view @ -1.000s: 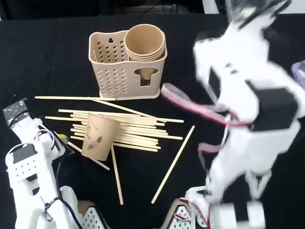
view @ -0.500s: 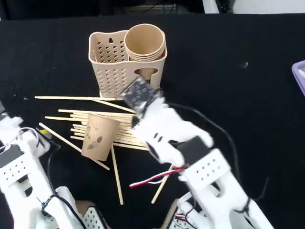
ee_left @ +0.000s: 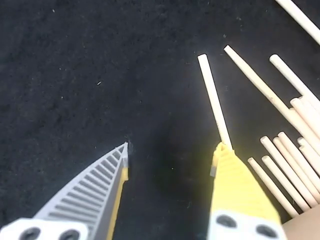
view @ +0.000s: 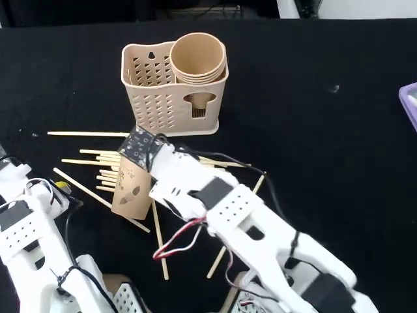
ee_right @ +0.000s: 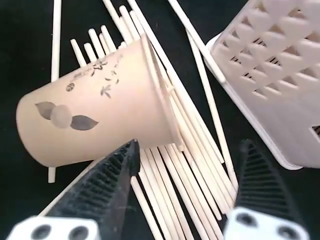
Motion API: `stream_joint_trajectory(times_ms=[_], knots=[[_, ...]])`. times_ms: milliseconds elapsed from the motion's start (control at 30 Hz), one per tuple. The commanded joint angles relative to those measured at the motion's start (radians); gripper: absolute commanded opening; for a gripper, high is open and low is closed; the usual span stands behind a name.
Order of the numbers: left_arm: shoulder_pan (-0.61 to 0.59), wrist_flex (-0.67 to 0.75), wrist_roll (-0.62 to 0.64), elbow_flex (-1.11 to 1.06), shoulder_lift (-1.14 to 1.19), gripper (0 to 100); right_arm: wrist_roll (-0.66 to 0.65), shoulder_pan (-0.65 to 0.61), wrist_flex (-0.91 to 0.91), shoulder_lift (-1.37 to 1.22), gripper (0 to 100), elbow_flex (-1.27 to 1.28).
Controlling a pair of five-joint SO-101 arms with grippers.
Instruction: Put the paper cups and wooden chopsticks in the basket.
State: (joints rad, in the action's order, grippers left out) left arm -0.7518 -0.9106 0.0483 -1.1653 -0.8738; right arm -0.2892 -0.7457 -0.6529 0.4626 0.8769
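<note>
As the high view shows, the basket (view: 156, 98) stands at upper centre of the frame on the black table (view: 326, 163), w/ stacked paper cups (view: 198, 55) in its right compartment. Below it, at centre-left, the chopsticks (view: 91, 156) lie in a loose pile. One lying paper cup (view: 130, 192) rests on its side upon them, rim toward the basket. The right arm (view: 228, 208) extends from bottom right across the pile, its wrist just beside the cup's rim end. The left arm (view: 26, 228) is at bottom left, near the sticks' left ends.

Left wrist view: the left gripper (ee_left: 171, 146) is spread apart over bare table, holding nothing. A single stick (ee_left: 212, 100) runs to the yellow finger's tip; if they touch, I cannot tell. More stick ends lie beside that finger.

Right wrist view: the right gripper (ee_right: 190, 145) is spread wide, nothing in it. The lying paper cup is just beyond the black finger's tip, apart from it. Chopsticks pass between the two fingers, and the basket corner is past the other finger.
</note>
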Motion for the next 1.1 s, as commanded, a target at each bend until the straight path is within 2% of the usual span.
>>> stream_joint_trajectory(times_ms=[0, 433, 567, 633, 800, 867, 1067], knots=[[0.012, 0.009, 0.008, 0.012, 0.0, 27, -0.008, -0.032, 0.026, -0.038, 31.5, -0.091], [0.012, 0.012, 0.008, 0.012, 0.0, 27, -0.006, -0.064, 0.064, -0.128, 29.3, -0.12], [0.012, 0.012, 0.008, 0.012, 0.0, 27, -0.021, -0.063, 0.066, -0.127, 15.2, -0.119], [0.024, 0.012, 0.008, 0.012, 0.0, 27, -0.057, -0.066, 0.064, -0.117, 11.9, -0.116], [0.199, 0.015, -0.008, 0.027, -0.009, 27, -0.021, -0.061, 0.052, 0.015, 11.3, -0.053], [0.271, 0.012, -0.055, 0.048, -0.002, 27, -0.002, -0.063, 0.058, 0.097, 11.3, -0.008], [0.364, 0.006, -0.081, 0.108, 0.002, 27, 0.048, 0.017, 0.181, 0.269, 11.6, 0.108]])
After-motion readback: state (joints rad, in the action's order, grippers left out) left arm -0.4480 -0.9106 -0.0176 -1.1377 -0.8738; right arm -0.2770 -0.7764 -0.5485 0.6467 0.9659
